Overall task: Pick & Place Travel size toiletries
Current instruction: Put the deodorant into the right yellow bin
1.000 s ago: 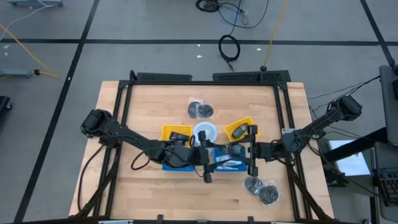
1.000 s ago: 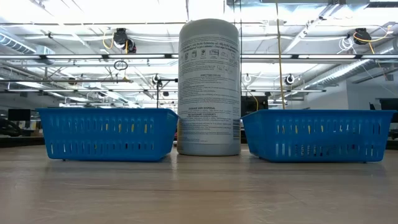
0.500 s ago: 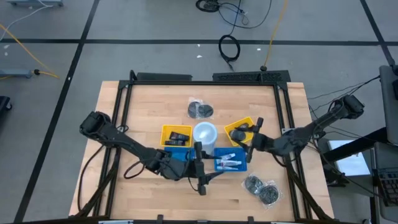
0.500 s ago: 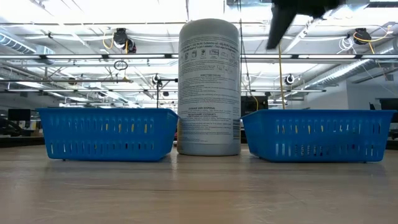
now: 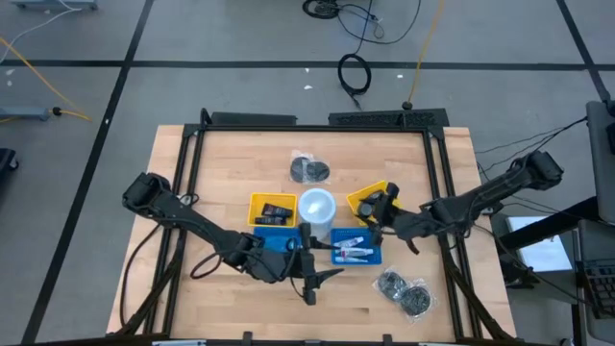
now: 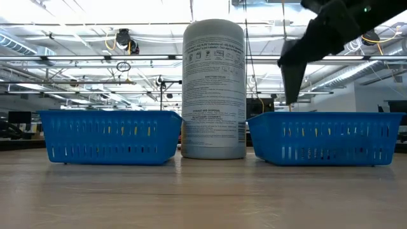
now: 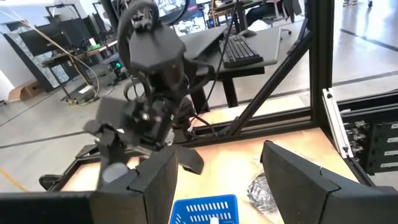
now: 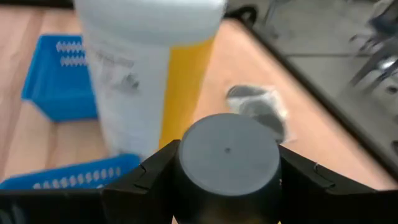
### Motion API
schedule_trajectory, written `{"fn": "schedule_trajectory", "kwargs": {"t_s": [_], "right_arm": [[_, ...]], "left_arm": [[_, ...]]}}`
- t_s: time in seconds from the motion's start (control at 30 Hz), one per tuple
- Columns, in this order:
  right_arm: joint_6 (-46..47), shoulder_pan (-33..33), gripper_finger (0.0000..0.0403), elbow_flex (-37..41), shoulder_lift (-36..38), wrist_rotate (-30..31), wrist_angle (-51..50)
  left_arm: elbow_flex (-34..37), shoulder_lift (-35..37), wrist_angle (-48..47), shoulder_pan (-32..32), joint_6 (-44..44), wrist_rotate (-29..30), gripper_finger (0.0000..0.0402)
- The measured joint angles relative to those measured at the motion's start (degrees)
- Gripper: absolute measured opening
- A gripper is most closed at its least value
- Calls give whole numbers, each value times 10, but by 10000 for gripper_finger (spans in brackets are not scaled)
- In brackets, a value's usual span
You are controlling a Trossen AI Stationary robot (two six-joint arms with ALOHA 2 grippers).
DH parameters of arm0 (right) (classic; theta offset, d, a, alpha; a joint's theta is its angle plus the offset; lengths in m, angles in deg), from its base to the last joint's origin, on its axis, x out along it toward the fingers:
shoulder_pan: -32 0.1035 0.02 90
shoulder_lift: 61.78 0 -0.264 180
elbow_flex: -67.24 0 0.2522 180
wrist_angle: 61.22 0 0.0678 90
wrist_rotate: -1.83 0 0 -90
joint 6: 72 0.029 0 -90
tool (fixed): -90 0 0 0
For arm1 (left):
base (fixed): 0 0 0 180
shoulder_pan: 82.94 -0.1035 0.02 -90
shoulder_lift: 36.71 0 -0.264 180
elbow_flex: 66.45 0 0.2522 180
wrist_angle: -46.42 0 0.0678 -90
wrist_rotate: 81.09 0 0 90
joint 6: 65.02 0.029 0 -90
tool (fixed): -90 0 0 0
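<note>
– Tubes (image 5: 356,252): where are they recorded?
– Several white tubes are seen lying inside the blue basket (image 5: 377,258) on the right arm's side, just beside the white canister (image 5: 316,205). They are touched by neither gripper.
– How is the right gripper (image 5: 370,207) noted?
– It is positioned above the yellow bin (image 5: 384,187) behind that basket. Its fingers are pressed against both sides of a grey cylinder (image 8: 227,165), which is gripped between them.
– And the left gripper (image 5: 322,279)?
– It is held over the wooden table (image 5: 240,308), near the front of the basket with the tubes and the second blue basket (image 6: 108,137). Its fingers are spread wide and nothing is held between them.
</note>
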Motion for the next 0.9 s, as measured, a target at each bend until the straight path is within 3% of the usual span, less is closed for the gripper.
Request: {"fn": "schedule_trajectory", "kwargs": {"t_s": [0.4, 0.67, 0.9], "right_arm": [[16, -20, 192, 0, -75, -59, 1], [23, -22, 192, -1, -75, -61, 9], [21, -41, 192, 0, -76, -103, 33]], "left_arm": [[0, 0, -7, 0, 0, 0, 230], [0, 0, -15, 0, 0, 0, 230], [0, 0, -15, 0, 0, 0, 230]]}}
